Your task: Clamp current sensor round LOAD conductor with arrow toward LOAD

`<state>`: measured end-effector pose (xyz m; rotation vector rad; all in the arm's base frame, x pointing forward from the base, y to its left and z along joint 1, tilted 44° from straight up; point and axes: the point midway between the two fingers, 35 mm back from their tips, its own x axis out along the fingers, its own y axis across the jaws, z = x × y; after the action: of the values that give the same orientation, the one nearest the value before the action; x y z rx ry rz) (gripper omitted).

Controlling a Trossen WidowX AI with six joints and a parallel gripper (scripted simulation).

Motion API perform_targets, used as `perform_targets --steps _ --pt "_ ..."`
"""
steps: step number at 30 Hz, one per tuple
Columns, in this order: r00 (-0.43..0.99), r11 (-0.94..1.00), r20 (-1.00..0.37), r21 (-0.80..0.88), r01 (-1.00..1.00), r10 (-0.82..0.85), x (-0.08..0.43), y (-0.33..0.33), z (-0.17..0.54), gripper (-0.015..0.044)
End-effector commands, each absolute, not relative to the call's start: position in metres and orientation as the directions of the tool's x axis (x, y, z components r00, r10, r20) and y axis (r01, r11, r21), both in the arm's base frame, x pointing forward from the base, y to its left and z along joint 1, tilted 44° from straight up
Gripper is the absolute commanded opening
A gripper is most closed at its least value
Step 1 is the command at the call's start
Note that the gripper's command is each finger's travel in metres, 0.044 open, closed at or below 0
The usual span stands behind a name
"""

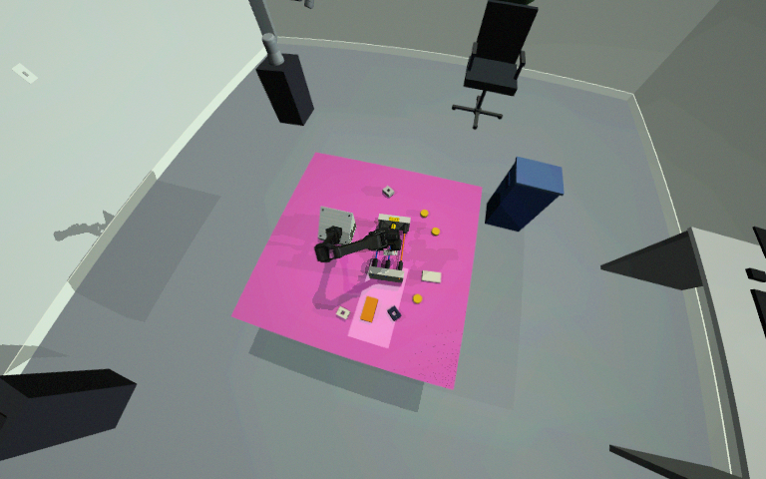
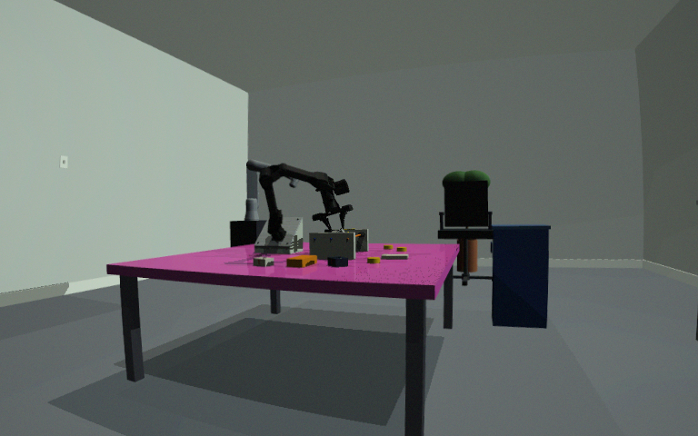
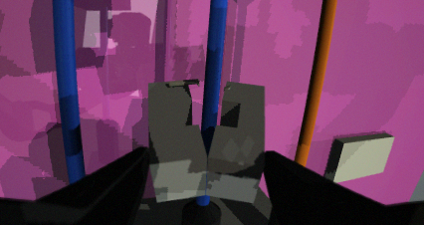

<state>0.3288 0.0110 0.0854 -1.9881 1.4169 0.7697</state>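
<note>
My gripper (image 3: 207, 158) (image 2: 334, 229) is shut on the grey split-core sensor (image 3: 174, 145), one finger against each outer side. The sensor's two halves meet at a seam near the camera, with a notch and a gap between them farther off. The middle blue conductor (image 3: 217, 31) shows in that gap and runs on under the seam; whether the core encloses it, I cannot tell. Another blue conductor (image 3: 65, 61) is to the left, an orange conductor (image 3: 320, 61) (image 1: 402, 245) to the right. The arrow and the LOAD lettering are not readable.
The conductors run between a rear block (image 1: 404, 220) and a front block (image 1: 386, 275) (image 2: 332, 247). A pale slab (image 1: 431, 276) (image 3: 363, 157) lies to the right. An orange block (image 1: 369, 309), a dark block (image 1: 394, 313) and a white block (image 1: 342, 312) lie in front.
</note>
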Motion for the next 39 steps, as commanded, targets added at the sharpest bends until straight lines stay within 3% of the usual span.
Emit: perform_targets --steps 1,21,39 --pt "0.273 -0.273 -0.733 -0.123 -0.954 -0.623 0.329 0.011 0.085 0.0000" --pt "0.262 -0.265 -0.734 -0.115 -0.957 -0.627 0.330 0.011 0.086 0.0000" --pt "0.061 -0.118 -0.733 0.027 -0.993 -0.677 0.345 0.008 0.088 0.0000"
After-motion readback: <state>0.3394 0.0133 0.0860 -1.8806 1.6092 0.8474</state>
